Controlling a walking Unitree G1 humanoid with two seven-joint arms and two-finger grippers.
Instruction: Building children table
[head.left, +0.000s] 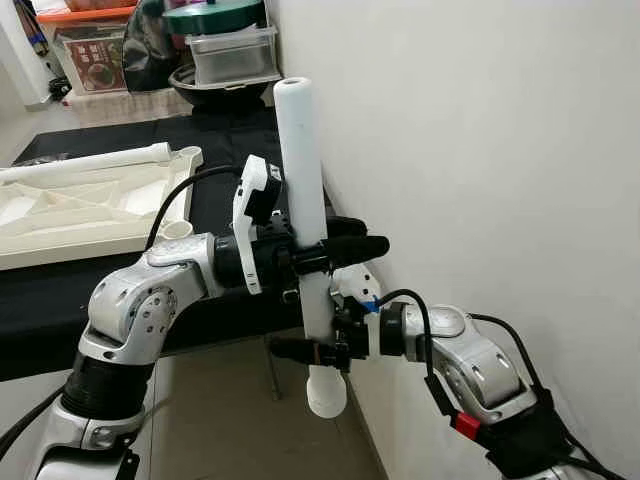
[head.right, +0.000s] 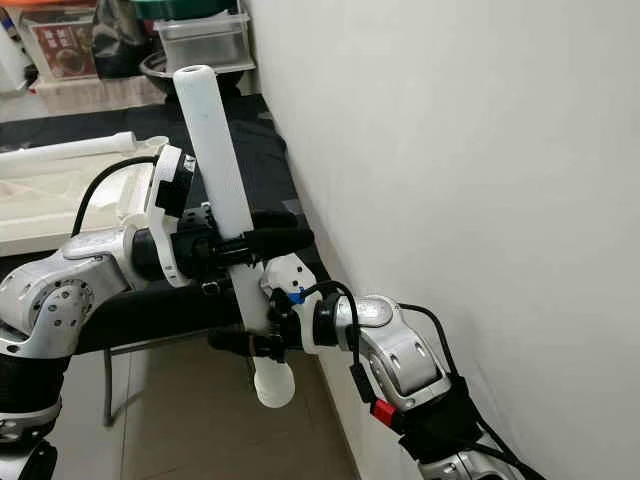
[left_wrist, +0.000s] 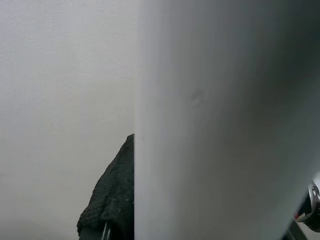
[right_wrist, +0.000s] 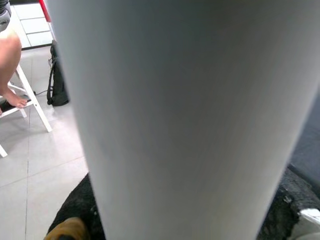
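Holding the white table leg (head.left: 303, 190) upright w/ both arms, close to the wall (head.left: 480, 150) on the robot's right. Head cam: left gripper (head.left: 335, 250) is clamped round the leg about midway, right gripper (head.left: 318, 350) pinches it lower down, near the rounded bottom end. My guess is the two-point grip keeps it from swinging while it gets lined up for the tabletop. The leg is a plain smooth white tube, slightly tapered, domed cap at the bottom, tilted a bit. Behind-left, the white tabletop (head.left: 90, 205) lies upside down on a black-covered bench (head.left: 230, 160), w/ another leg (head.left: 90, 163) lying along it, so assembly looks early imo. Left wrist cam: leg (left_wrist: 225, 120) up close, smooth, bare wall beside it. Right wrist cam: the leg again (right_wrist: 185, 120), plus tiled floor (right_wrist: 45, 150), a white chair (right_wrist: 30, 95) and a person's bare foot (right_wrist: 12, 97).
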